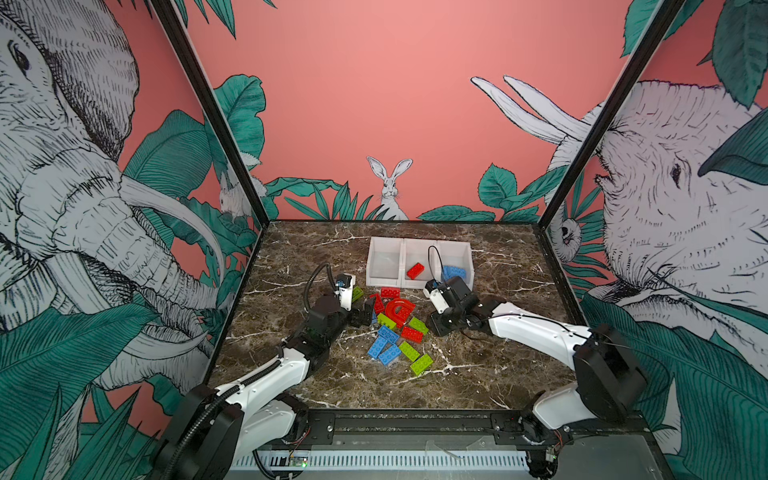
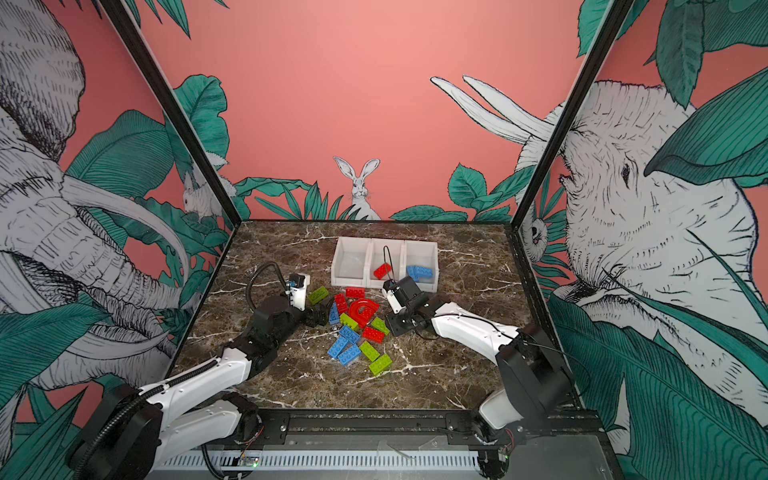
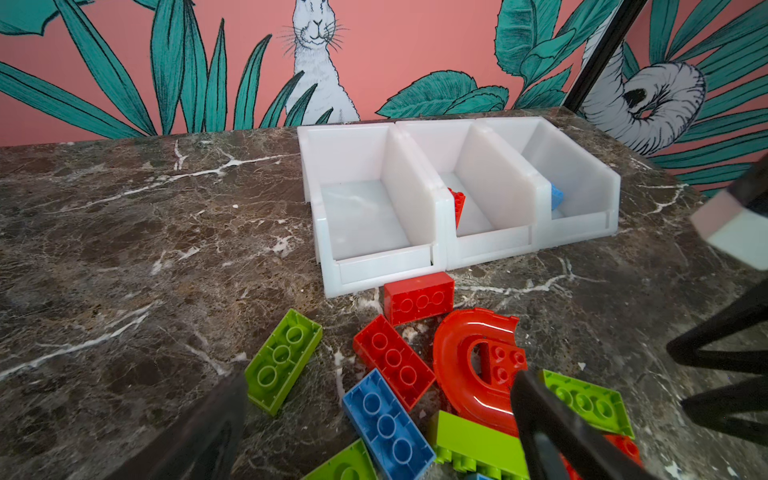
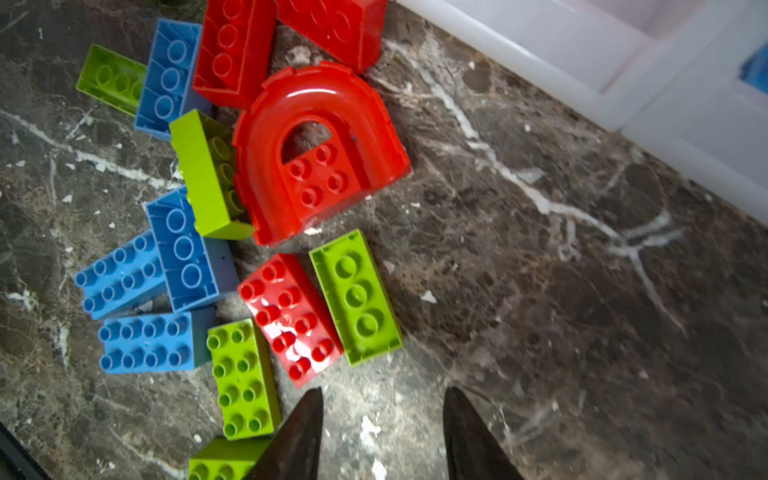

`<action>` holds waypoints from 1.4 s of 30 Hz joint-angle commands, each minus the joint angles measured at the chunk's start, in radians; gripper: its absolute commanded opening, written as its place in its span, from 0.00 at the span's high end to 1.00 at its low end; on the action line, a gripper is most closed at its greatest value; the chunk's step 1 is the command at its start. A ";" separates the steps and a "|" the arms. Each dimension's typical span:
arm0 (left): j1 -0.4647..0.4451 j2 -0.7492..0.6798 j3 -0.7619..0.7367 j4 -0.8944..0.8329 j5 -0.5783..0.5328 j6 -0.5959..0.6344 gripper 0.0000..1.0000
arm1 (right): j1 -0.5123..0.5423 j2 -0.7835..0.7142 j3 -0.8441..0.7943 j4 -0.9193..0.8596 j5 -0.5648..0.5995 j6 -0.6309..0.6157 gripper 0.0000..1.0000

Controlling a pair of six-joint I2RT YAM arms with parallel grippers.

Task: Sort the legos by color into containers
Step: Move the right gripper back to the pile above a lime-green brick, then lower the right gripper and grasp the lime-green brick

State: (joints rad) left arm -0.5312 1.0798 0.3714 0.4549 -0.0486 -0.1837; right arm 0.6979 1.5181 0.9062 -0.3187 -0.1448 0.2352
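Here, the legos (image 1: 400, 309) lie heaped on the worktop (image 1: 498, 353) just before the containers (image 1: 382, 281), where the left fingers (image 3: 536, 399) gape wide, empty, and the right fingers (image 4: 303, 428) stand partly open, empty.

Containers (image 1: 384, 249): I see three white bins in a far row.
Middle bin (image 1: 420, 250): one red brick (image 1: 414, 271).
Right bin (image 1: 456, 251): blue bricks (image 1: 454, 273).
Legos (image 1: 388, 333): my near pile, between left gripper (image 1: 365, 313) and right gripper (image 1: 438, 326).
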 commanded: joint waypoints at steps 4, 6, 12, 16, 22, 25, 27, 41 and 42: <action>-0.002 0.000 0.002 0.023 -0.002 -0.006 0.01 | 0.010 0.103 0.034 0.084 -0.035 -0.012 0.55; -0.002 -0.002 0.003 0.021 0.000 -0.006 0.01 | 0.015 0.114 0.049 0.087 -0.023 -0.011 0.55; -0.003 -0.009 0.004 0.014 -0.005 0.000 0.01 | 0.025 0.150 0.061 0.110 -0.013 -0.008 0.54; -0.002 -0.026 0.005 -0.003 -0.023 0.015 0.01 | 0.025 0.181 0.074 0.112 -0.016 -0.011 0.54; -0.002 -0.043 0.003 -0.008 -0.033 0.017 0.01 | 0.026 0.210 0.089 0.106 -0.005 -0.007 0.54; -0.002 -0.044 0.003 -0.009 -0.032 0.018 0.01 | 0.026 0.215 0.089 0.101 0.031 0.002 0.55; -0.002 -0.045 0.003 -0.010 -0.035 0.017 0.01 | 0.025 0.217 0.092 0.083 0.079 0.014 0.55; -0.003 -0.038 0.003 -0.007 -0.035 0.016 0.01 | -0.031 0.047 -0.031 0.158 0.199 0.097 0.53; -0.002 -0.037 0.004 -0.007 -0.034 0.015 0.01 | -0.031 0.034 -0.036 0.164 0.194 0.087 0.52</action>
State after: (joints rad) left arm -0.5312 1.0561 0.3714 0.4515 -0.0723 -0.1783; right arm 0.6647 1.6260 0.8841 -0.2127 0.0238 0.3149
